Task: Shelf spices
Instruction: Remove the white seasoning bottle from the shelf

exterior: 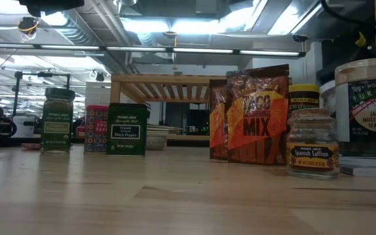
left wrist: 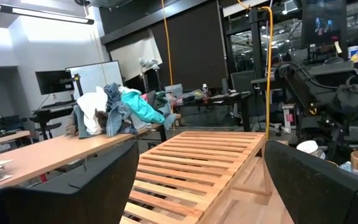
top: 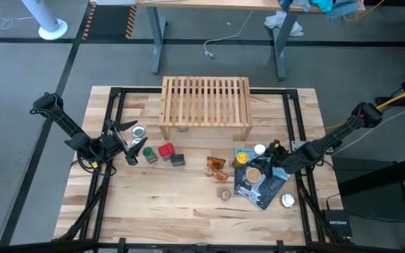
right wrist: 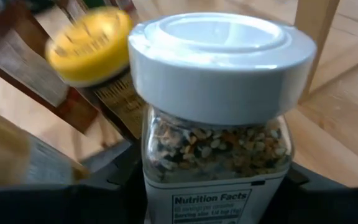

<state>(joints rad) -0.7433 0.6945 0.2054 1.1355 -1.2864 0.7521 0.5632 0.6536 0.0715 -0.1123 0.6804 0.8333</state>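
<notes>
The shelf (top: 206,102), a low slatted light-wood rack, stands on short legs at the table's far middle and fills the lower middle of the left wrist view (left wrist: 197,162). In front of it stand a green-capped jar (top: 148,153), a red-capped jar (top: 166,150) and a dark tin (top: 178,159). Orange packets (top: 216,165) lean upright mid-table. My left gripper (top: 127,143) is open near the green-capped jar, touching nothing. My right gripper (top: 267,156) is shut on a white-capped jar (right wrist: 219,106). Beside that jar are a yellow-capped jar (top: 242,159) and a tan-capped jar (top: 253,173). My right gripper holds the white-capped jar by its glass body (right wrist: 166,168), below the cap, pinched between the two fingers (right wrist: 114,183), one on each side. It comes in at a downward slant from the table's right. The jar is upright; whether its base is off the table I cannot tell.
A blue-and-black book (top: 259,186) lies flat under and near the right gripper. A small saffron jar (top: 225,194) stands near it. Silver discs lie by the left gripper (top: 139,131) and at the right near edge (top: 287,200). Bare wood spreads across the near half.
</notes>
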